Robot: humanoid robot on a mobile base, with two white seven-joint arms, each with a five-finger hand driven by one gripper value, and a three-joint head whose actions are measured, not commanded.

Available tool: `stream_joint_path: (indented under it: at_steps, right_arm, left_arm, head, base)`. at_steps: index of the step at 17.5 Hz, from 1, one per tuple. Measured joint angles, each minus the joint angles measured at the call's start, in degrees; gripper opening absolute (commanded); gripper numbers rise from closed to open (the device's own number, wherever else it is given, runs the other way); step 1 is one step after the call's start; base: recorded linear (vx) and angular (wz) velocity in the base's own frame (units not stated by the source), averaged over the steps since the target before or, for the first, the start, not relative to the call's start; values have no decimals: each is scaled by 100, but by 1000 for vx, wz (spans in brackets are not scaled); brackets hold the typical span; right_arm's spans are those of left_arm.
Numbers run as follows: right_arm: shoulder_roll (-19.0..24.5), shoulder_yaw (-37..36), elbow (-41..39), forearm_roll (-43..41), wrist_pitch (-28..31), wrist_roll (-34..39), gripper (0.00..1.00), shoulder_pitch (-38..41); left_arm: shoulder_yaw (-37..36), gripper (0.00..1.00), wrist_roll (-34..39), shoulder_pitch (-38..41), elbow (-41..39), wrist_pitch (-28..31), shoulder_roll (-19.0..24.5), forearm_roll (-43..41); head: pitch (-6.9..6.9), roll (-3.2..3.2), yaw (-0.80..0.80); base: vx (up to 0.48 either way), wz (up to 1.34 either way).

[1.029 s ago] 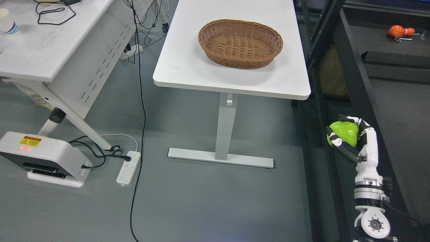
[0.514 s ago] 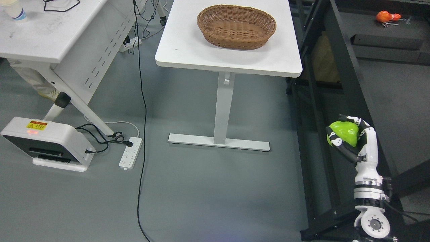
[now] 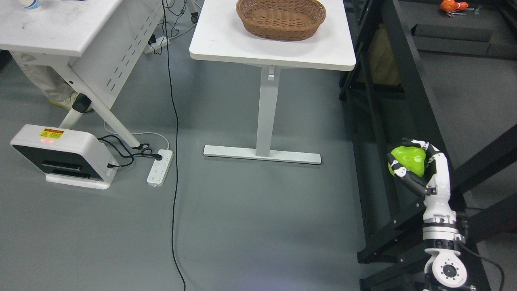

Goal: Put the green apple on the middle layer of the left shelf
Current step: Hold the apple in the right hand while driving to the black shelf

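A black shelf frame point(image 3: 408, 81) runs behind and beside the right hand point(image 3: 420, 167). Up and to its left stands a white table point(image 3: 226, 48) bearing a wicker basket point(image 3: 281, 18). The hand's fingers are wrapped around the green apple point(image 3: 406, 160), raised over the floor.

My right hand point(image 3: 420, 167) covers part of the green apple point(image 3: 408, 162): the fingers wrap its lower and far sides, so I see only its top and near face. At twelve o'clock the basket point(image 3: 281, 19) is cut by the top edge, its far rim lost. At one o'clock a small orange thing point(image 3: 451, 5) is too small to identify. At eleven o'clock a cup point(image 3: 30, 5) shows only its base. At ten o'clock a person's leg point(image 3: 42, 83) is mostly hidden behind the folding table point(image 3: 56, 28).
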Motion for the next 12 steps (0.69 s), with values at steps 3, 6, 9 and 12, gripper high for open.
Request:
stream_joint_path:
  at_steps: [3,6,9,12]
  right_arm:
    - [-2,69,0,-1,-27,19,0,31]
    - [-4,114,0,-2,-30,26,0,45]
    - [-6,153,0,0,-31,26,0,55]
    - [-7,178,0,1,-31,26,0,59]
  left_arm:
    - [0,100,0,0,0,0,0,0]
    - [0,100,0,0,0,0,0,0]
    - [0,100,0,0,0,0,0,0]
    - [0,100,0,0,0,0,0,1]
  head:
    - [0,0,0]
    - [0,0,0]
    - [0,0,0]
    - [0,0,0]
  base:
    - [-155,-148]
    - [-132,-325]
    - [-113,-450]
    - [-108,-638]
